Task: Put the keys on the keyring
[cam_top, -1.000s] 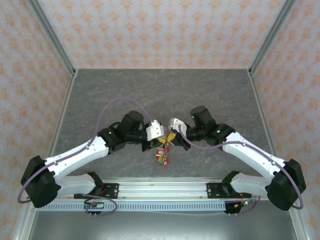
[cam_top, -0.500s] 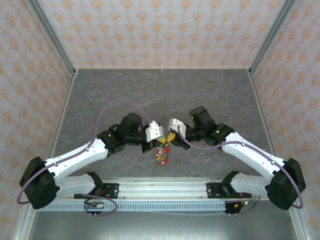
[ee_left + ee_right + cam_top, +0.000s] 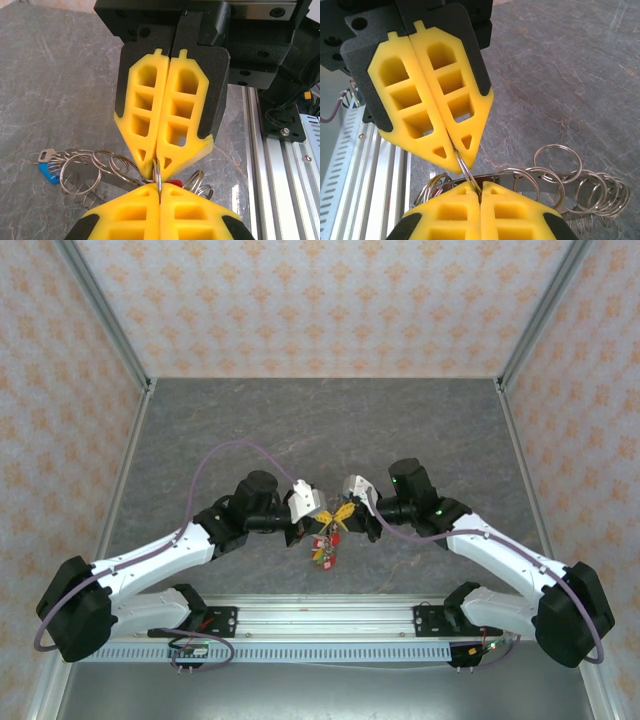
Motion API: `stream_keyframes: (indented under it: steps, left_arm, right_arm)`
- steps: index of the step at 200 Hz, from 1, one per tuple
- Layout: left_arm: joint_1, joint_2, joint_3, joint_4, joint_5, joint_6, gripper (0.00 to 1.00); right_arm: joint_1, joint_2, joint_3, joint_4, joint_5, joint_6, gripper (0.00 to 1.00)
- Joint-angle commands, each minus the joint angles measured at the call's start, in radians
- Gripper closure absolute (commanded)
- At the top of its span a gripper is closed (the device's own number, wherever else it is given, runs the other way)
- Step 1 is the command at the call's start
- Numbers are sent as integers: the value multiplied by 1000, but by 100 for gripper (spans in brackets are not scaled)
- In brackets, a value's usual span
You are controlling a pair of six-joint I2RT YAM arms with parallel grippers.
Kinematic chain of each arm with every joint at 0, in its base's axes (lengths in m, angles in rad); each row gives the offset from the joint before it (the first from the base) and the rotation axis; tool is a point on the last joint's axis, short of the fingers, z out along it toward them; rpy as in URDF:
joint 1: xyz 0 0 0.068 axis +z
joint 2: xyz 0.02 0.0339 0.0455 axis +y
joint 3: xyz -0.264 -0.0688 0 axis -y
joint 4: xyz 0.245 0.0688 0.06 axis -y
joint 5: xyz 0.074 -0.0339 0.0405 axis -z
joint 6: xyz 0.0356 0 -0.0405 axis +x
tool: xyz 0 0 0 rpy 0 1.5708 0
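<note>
We see the left tool (image 3: pixel 160 196) and the right tool (image 3: pixel 480 194) meeting tip to tip over the desk (image 3: pixel 300 420). Each is squeezed narrow on the same thin wire loop (image 3: pixel 158 178), which stands edge-on between the two pairs of yellow pads. That loop belongs to the keyring (image 3: pixel 540 176), a flat grey strip strung with many wire rings. From the right wrist its long axis runs sideways, away from the grip toward the right of that view. From the left wrist it stretches out to the left, with a blue-tagged key (image 3: pixel 46 169) at its far end. From above, the keys (image 3: pixel 323 546), red tags showing, trail from the meeting point toward the arm bases, in the middle of the desk's near half. Grey stone-patterned desk lies around them, and the aluminium rail (image 3: pixel 320 618) runs along the near edge, not far from the bunch. The pads hide where the pinched loop joins the strip.
</note>
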State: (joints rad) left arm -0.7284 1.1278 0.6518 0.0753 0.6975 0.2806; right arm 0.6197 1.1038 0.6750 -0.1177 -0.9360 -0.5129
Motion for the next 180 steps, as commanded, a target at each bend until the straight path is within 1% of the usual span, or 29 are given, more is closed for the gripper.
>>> stream_keyframes:
  steps: [1, 2, 11, 16, 34, 55, 76, 113, 148, 180]
  left_arm:
    - [-6, -25, 29, 63, 39, 4, 100]
    - [-6, -24, 31, 56, 38, 7, 100]
    - [-6, -17, 49, -1, 21, 32, 90]
    - [-6, -14, 63, -34, 13, 51, 86]
    - [-8, 10, 104, -150, -8, 107, 83]
    - [-9, 21, 126, -203, -18, 138, 79]
    - [-11, 30, 139, -228, -28, 152, 77]
    - [-19, 53, 160, -253, -27, 163, 75]
    - [-23, 66, 173, -252, -23, 165, 75]
    - [-24, 75, 183, -258, -21, 172, 77]
  right_arm:
    - [-6, -17, 11, 56, -14, 12, 99]
    - [-6, -18, 12, 54, -14, 12, 99]
    - [-6, -17, 25, 35, -11, 4, 100]
    - [-6, -16, 35, 21, -10, -2, 100]
    - [-4, -13, 65, -34, 5, -37, 100]
    - [3, -4, 106, -125, 26, -92, 100]
    - [11, 1, 128, -163, 37, -118, 100]
    - [24, 4, 146, -178, 41, -134, 100]
    - [39, 10, 168, -207, 55, -152, 100]
    - [54, 23, 189, -266, 94, -183, 100]
